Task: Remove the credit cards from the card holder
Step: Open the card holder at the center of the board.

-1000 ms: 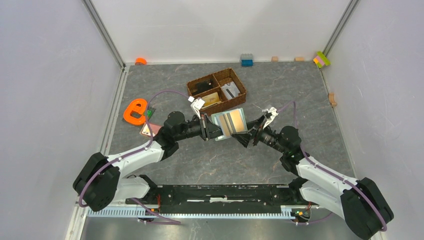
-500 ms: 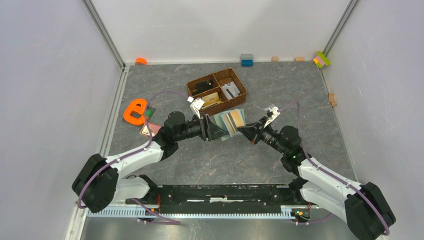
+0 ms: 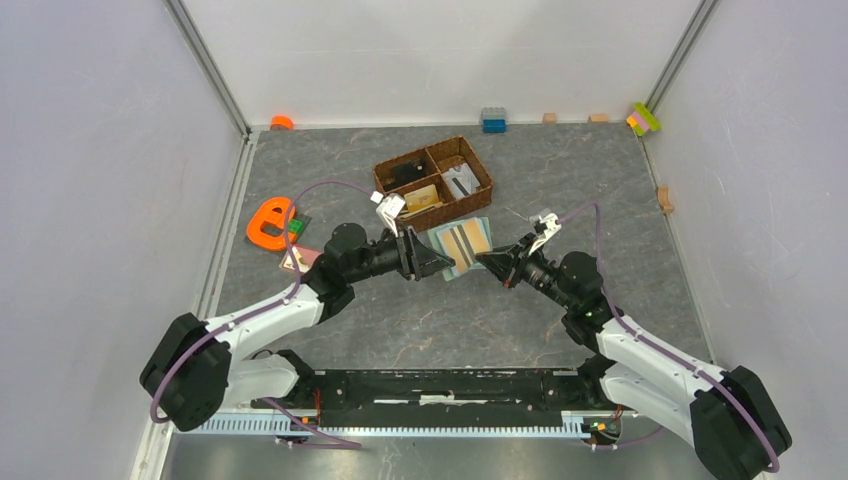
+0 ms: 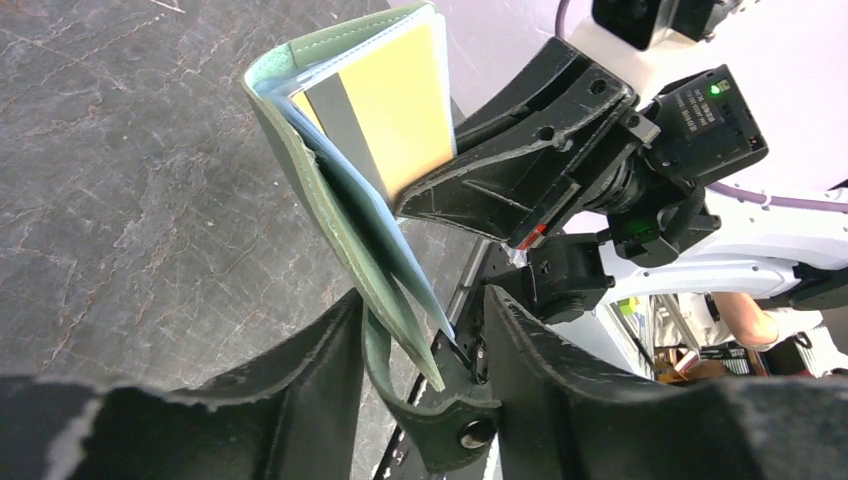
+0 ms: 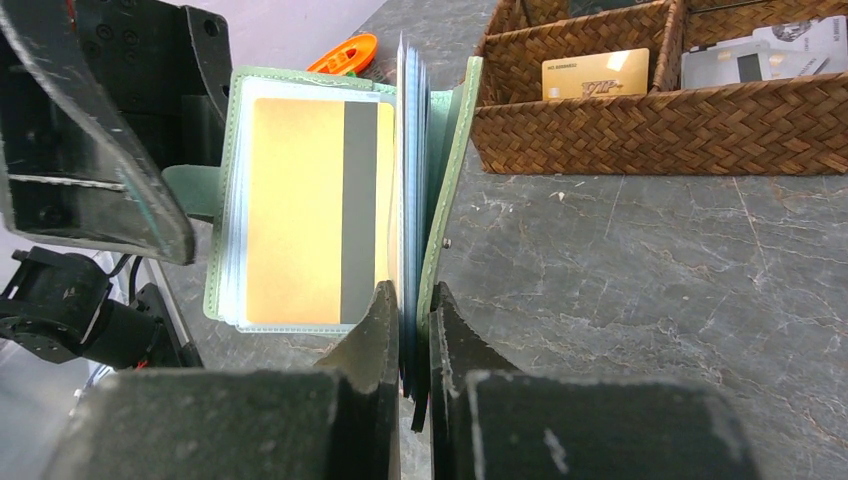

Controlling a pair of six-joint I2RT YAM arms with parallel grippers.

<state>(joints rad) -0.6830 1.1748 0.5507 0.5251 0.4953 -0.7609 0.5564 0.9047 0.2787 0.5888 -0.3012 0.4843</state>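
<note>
**Open card holder (image 3: 462, 241) held aloft**

Above the table (image 3: 400, 320), near the wicker basket (image 3: 480, 185), the card holder stands upright. Wrist views reveal the grips: right gripper (image 5: 412, 300) clenched on its sleeves (image 5: 408, 150), left gripper (image 4: 420, 310) released. One sleeve holds a tan-orange credit card (image 5: 300, 210); the basket, a gold card (image 5: 595, 74).

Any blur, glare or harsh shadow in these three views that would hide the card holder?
Top external: evenly lit, soft shadows, sharp, though the card holder is small. Left wrist: the left fingers are blurred up close; the card holder is crisp. Right wrist: the right fingers soft, the basket sharp, no glare.
</note>
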